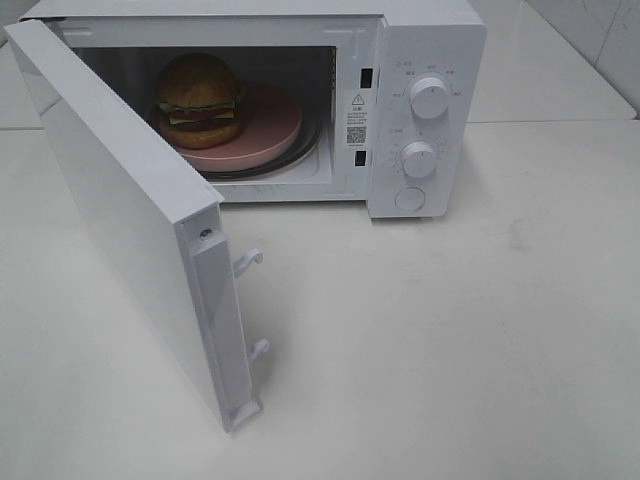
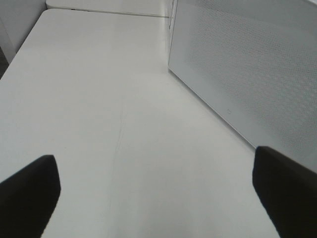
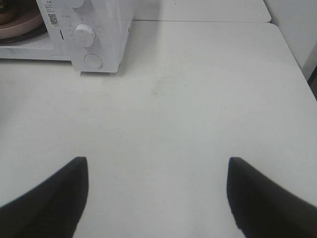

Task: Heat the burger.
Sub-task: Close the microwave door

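Observation:
The burger, with golden-brown bun, green lettuce and dark patty, sits on a pink round plate inside the white microwave. The microwave door stands wide open, swung out to the front left. Neither gripper shows in the exterior high view. My left gripper is open and empty over bare table, next to the door's perforated outer face. My right gripper is open and empty over the table, in front of the microwave's control panel. The plate's edge shows in the right wrist view.
Two white knobs and a round button are on the microwave's right panel. Two latch hooks stick out from the door's edge. The white table extends in front and to the right.

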Robot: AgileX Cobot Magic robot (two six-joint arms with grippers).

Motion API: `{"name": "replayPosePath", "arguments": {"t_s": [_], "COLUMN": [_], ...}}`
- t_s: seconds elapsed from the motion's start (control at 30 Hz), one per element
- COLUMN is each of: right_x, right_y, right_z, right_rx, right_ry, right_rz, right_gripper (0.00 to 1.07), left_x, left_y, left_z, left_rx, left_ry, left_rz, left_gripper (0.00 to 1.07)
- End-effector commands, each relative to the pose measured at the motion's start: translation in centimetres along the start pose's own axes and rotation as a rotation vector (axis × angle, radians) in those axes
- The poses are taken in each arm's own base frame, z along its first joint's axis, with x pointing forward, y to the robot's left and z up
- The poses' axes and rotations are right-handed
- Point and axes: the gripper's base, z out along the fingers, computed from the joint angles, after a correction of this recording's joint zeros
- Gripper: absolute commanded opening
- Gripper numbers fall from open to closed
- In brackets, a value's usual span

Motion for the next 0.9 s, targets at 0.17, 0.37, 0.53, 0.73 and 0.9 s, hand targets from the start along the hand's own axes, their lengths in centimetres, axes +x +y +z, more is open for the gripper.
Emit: {"name": "replayPosePath", "arguments": {"t_s": [0.17,0.37,0.53,0.73,0.9], "right_x": [0.3,0.3,0.3,0.3,0.3], "right_y": [0.0,0.0,0.0,0.0,0.0], "right_z": [-0.3,-0.3,-0.3,-0.3,-0.3], "right_rx": [0.002,0.002,0.002,0.002,0.002], "right_ry": [-0.03,-0.03,-0.03,-0.03,-0.03], "right_rz": [0.0,0.0,0.0,0.0,0.0], "right_gripper": [0.75,0.75,0.75,0.75,0.75], "left_x": [0.1,0.1,0.1,-0.4,-2.1], "left_y": [0.0,0.0,0.0,-0.1,-0.1], "left_z": [-0.2,-0.2,-0.2,-0.1,0.0], "left_rx": [0.003,0.003,0.003,0.005,0.003], "left_ry": [-0.026,-0.026,-0.026,-0.025,-0.076], "left_rz": [0.001,0.001,-0.001,-0.003,-0.005], "left_gripper": [0.98,0.98,0.98,0.98,0.93]}}
